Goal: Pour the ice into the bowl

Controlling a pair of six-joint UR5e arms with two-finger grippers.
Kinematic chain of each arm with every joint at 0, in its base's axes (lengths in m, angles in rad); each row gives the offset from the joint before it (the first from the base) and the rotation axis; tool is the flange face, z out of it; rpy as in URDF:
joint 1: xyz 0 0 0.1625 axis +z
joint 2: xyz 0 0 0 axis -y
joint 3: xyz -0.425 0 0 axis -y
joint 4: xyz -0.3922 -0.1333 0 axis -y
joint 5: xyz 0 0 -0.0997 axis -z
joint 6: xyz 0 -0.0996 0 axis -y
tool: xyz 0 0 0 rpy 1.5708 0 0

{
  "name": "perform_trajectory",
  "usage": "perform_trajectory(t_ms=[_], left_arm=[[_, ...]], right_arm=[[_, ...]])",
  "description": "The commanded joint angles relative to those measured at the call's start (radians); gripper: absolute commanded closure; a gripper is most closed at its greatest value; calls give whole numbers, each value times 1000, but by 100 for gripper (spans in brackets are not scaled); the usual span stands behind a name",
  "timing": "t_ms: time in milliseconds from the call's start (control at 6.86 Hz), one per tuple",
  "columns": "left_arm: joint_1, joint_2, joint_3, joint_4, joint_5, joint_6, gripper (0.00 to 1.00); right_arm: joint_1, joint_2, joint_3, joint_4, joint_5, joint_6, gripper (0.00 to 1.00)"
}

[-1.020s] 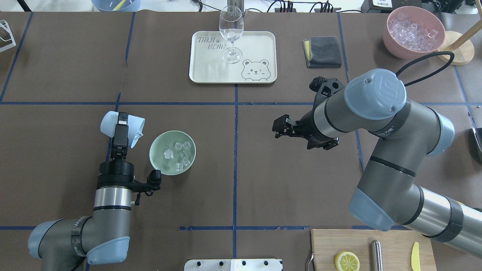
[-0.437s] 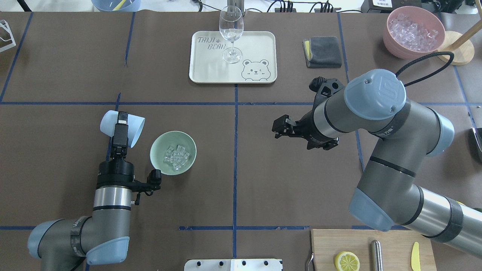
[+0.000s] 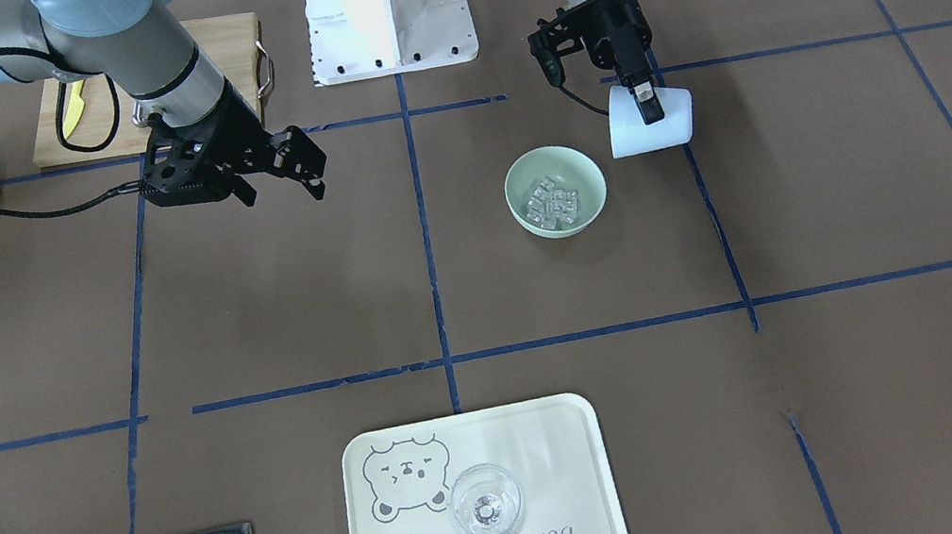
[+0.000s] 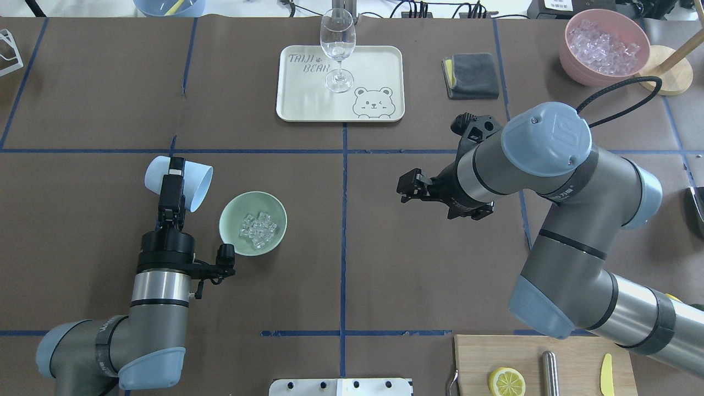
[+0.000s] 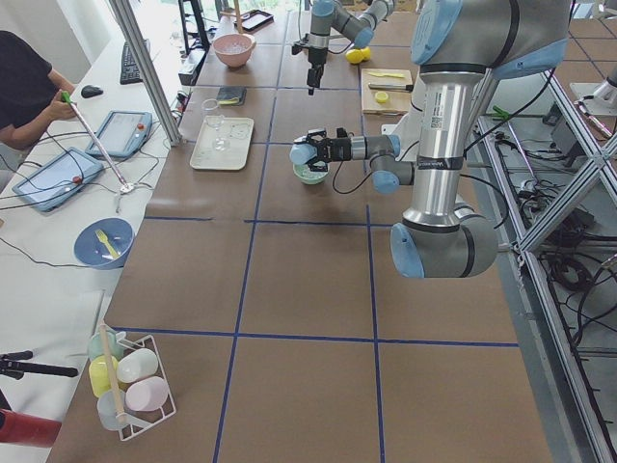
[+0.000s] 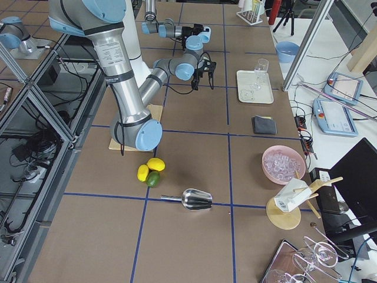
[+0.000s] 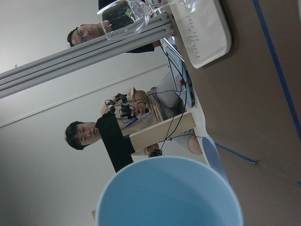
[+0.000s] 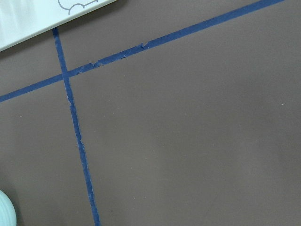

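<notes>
Cup [image 4: 197, 184] drawn back; one bowl [image 4: 232, 210], one ice heap [image 4: 257, 228]

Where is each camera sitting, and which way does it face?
Front-facing: across the table, facing the robot; both arms, bowl.
Overhead: behind the robot, looking down; both arms, same bowl.
Exterior left: table's end; left arm nearest.
Exterior right: opposite end; right arm nearest.
Left wrist: over the held cup, toward tray, people; one finger.
Right wrist: down at table tape; no arm.

In the wrist views, the light blue cup [image 7: 169, 193] is cut off below and the bowl [image 8: 5, 212] is clipped to a sliver.
</notes>
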Motion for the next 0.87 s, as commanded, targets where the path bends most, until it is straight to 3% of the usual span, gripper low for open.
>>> perform_trajectory(t_ms=[0, 437, 729], left_arm=[[-10, 13, -54, -16, -141, 0, 100], [-95, 50, -123, -18, -418, -1, 100], [-190, 101, -163, -28, -552, -173, 100]], right_arm=[[-3, 5, 0, 0, -1, 1, 0], [-18, 12, 0, 0, -6, 12, 0], [-35, 20, 0, 0, -16, 14, 0]])
